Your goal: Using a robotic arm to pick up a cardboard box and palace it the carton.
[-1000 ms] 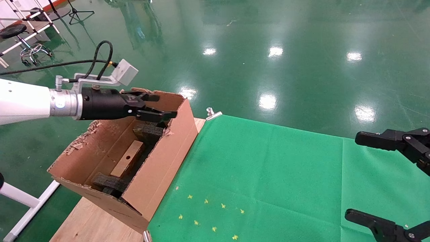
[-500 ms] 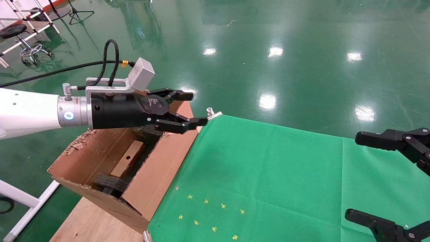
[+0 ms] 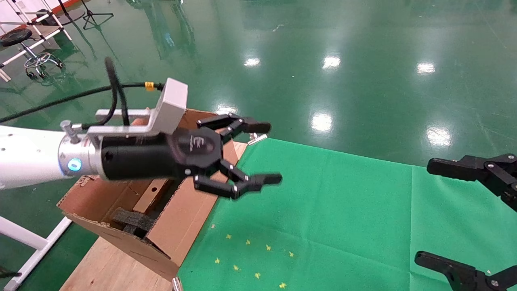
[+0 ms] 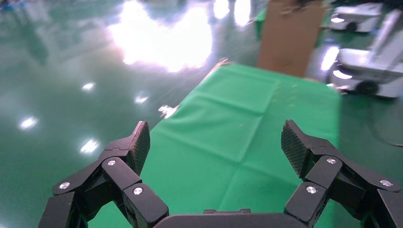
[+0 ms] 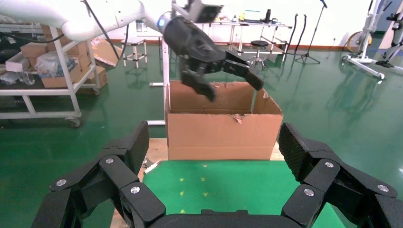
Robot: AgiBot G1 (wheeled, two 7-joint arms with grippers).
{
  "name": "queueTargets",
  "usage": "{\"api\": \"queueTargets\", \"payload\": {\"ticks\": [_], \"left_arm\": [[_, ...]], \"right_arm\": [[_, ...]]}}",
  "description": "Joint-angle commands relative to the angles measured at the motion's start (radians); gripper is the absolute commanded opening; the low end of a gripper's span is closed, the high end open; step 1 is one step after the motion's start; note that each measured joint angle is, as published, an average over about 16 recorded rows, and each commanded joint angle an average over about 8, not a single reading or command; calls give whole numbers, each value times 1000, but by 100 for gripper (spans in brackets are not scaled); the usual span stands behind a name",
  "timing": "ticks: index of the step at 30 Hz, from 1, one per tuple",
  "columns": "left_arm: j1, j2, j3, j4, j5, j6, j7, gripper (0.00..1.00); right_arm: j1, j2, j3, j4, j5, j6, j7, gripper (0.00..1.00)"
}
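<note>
The left tool (image 3: 264,153) hangs wide open and empty beside the carton (image 3: 190,210); the cardboard box (image 3: 151,197) lies inside, behind it. A low swing could clip the flaps. The right tool (image 3: 444,210) is parked, open.
</note>
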Motion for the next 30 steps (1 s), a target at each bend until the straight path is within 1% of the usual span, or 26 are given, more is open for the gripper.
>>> {"api": "queueTargets", "payload": {"ticks": [1,9,13,16,30], "left_arm": [[27,-3,-16,-38,-31,9,7,100],[125,-14,-77,-177,-145,43,32,100],[152,-17,-93,-215,-176,53,38,100],[160,-18,-98,-225,-186,56,39,100],[143,-17,-88,-201,-165,49,36,100]], "right_arm": [[0,0,0,0,0,0,0,100],[0,0,0,0,0,0,0,100],[0,0,0,0,0,0,0,100],[0,0,0,0,0,0,0,100],[0,0,0,0,0,0,0,100]]}}
